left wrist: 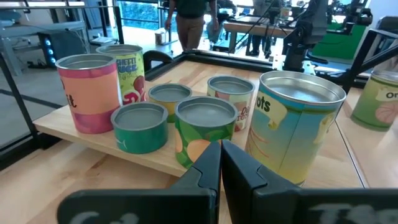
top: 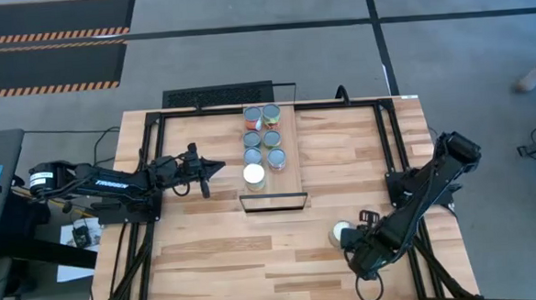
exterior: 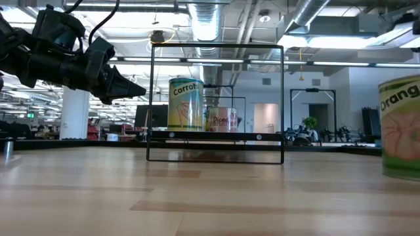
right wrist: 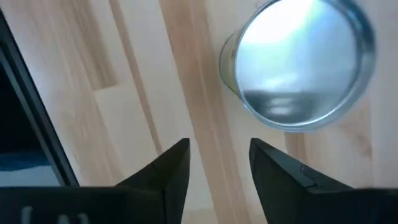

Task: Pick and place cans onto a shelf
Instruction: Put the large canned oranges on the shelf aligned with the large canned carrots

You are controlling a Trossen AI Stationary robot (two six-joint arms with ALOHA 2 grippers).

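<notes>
From overhead I see the shelf (top: 287,167) sitting just above the middle of the table (top: 210,263), running toward twelve o'clock, with seven cans (top: 263,138) packed in two rows on its far part. The white-topped can (top: 254,175) is the one nearest me in that cluster; the six o'clock end of the plank is bare.

My left gripper (top: 216,167) hovers at nine o'clock of the shelf, just beside the white-topped can but not touching it. In its wrist view the two fingers (left wrist: 208,168) are pressed almost together with only a sliver between them, and they hold nothing. Ahead of them I make out a tall teal and yellow can (left wrist: 292,124), a green one (left wrist: 202,127), a short teal one (left wrist: 140,124) and a pink one (left wrist: 87,90) on the plank.

The eighth can (top: 338,233) stands alone on the table at about four o'clock from the shelf, well apart from it. My right gripper (top: 354,240) is right beside it, on its four o'clock side. Its wrist view shows the fingers (right wrist: 174,171) spread apart above bare wood, empty, with the can's silver top (right wrist: 298,62) beyond them and not between them. In the low view that lone can (exterior: 400,128) carries an orange-lettered label.
</notes>
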